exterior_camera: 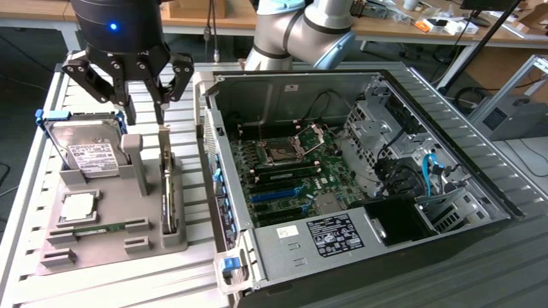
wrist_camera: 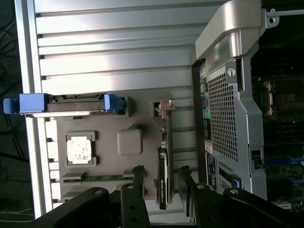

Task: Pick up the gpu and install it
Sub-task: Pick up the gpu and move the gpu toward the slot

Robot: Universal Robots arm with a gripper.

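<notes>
Slats of aluminium run across the table (exterior_camera: 111, 285), pale and ribbed, with wooden workbenches (exterior_camera: 385, 29) cluttered along the back of the room. On the exterior view's left sits a grey fixture (exterior_camera: 102, 253), and it's carrying a hard drive (exterior_camera: 86, 151) with blue tabs propped on a slant, a square processor chip (exterior_camera: 77, 206) lying flat, and a RAM stick (exterior_camera: 99, 228) in its slot.

And there's the gpu (exterior_camera: 169, 186), standing on its long edge in the fixture's slot on the side nearest the computer case (exterior_camera: 342, 83). From the wrist view it's edge-on, a thin dark gpu (wrist_camera: 163, 166) with its silver bracket (wrist_camera: 164, 107) at the far end.

The gripper (exterior_camera: 150, 112) hangs right over it, partly open! In the wrist view the gripper (wrist_camera: 161, 169) straddles the card, one of the fingers (wrist_camera: 138, 175) on each side, daylight showing between each pad and the board. Nothing held.

Now the margins. The case lies open on its side, motherboard (exterior_camera: 291, 167) facing up, and its perforated rear wall stands just beside the fixture, so that lane is tight. On the card's other side, a bare strip of fixture between it and the hard drive's stand. Above the open case, clear air.
</notes>
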